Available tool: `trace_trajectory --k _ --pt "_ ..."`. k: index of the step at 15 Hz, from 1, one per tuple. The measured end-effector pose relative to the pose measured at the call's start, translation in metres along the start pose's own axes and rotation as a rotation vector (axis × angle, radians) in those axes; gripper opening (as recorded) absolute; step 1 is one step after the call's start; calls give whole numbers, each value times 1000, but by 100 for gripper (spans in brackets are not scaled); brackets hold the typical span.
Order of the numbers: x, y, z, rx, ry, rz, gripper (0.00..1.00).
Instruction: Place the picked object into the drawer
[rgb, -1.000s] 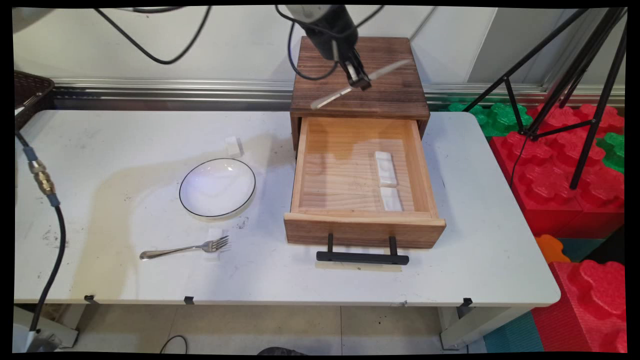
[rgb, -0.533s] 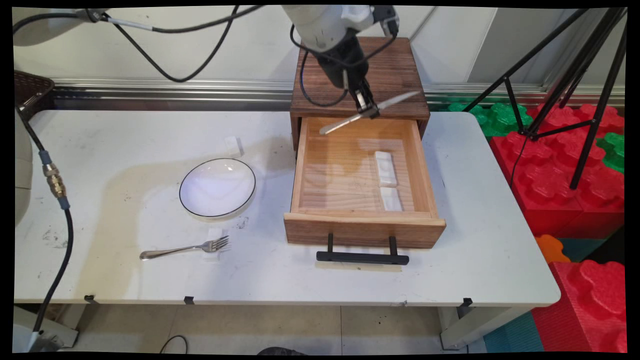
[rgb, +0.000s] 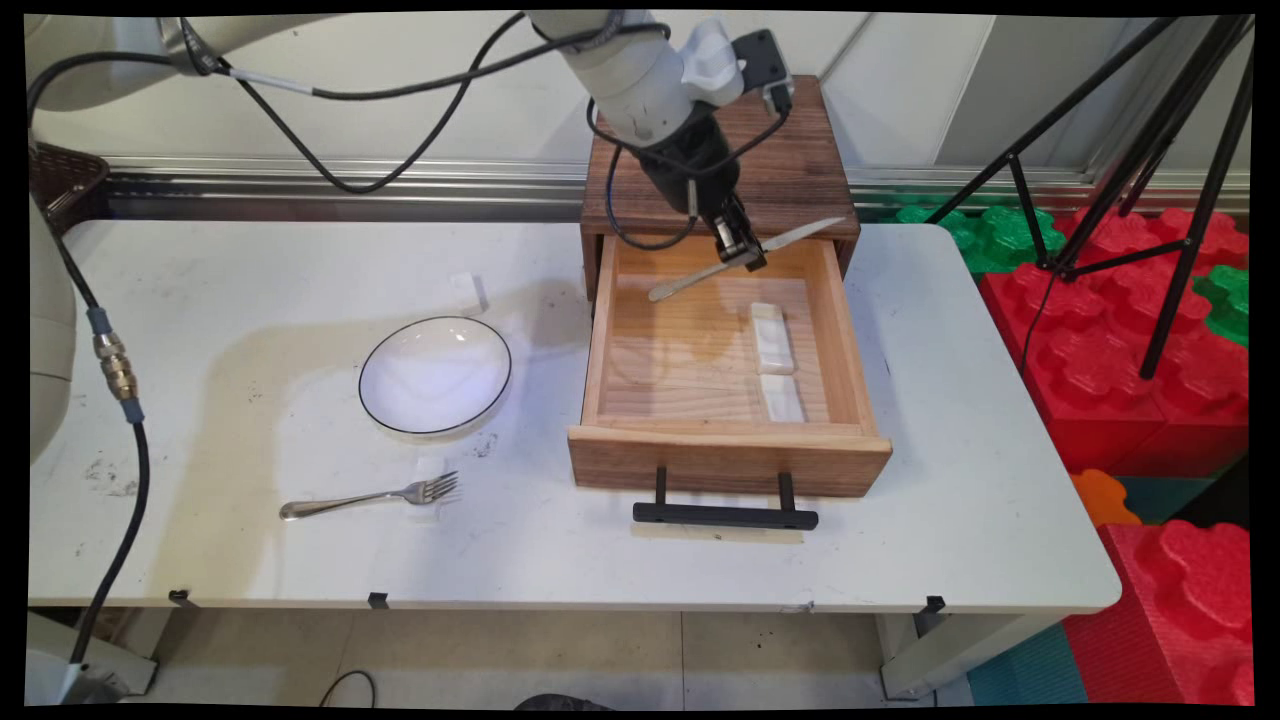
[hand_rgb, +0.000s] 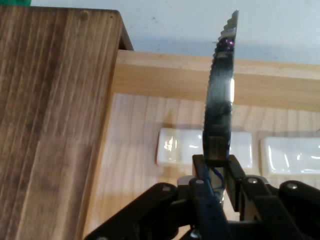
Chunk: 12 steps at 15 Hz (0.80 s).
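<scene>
Main view: gripper (rgb: 745, 258), jaws clamped on a knife (rgb: 745, 258) near its middle, blade and handle sticking out to either side, held above the rear of the open drawer (rgb: 620, 340). Below the jaws, inside the drawer: two white rests (rgb: 772, 337), end to end. Well apart on the table (rgb: 300, 280): plate (rgb: 435, 375), fork (rgb: 370, 496).

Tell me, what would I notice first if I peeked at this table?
The black end effector pinching a table knife above the back of an open wooden drawer. Two white rests lie inside it, and a white plate and a fork sit to its left.
</scene>
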Motion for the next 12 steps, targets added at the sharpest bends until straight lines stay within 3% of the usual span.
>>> trace_trajectory --k 12 --pt "-26 -1 44 -45 5 13 0"
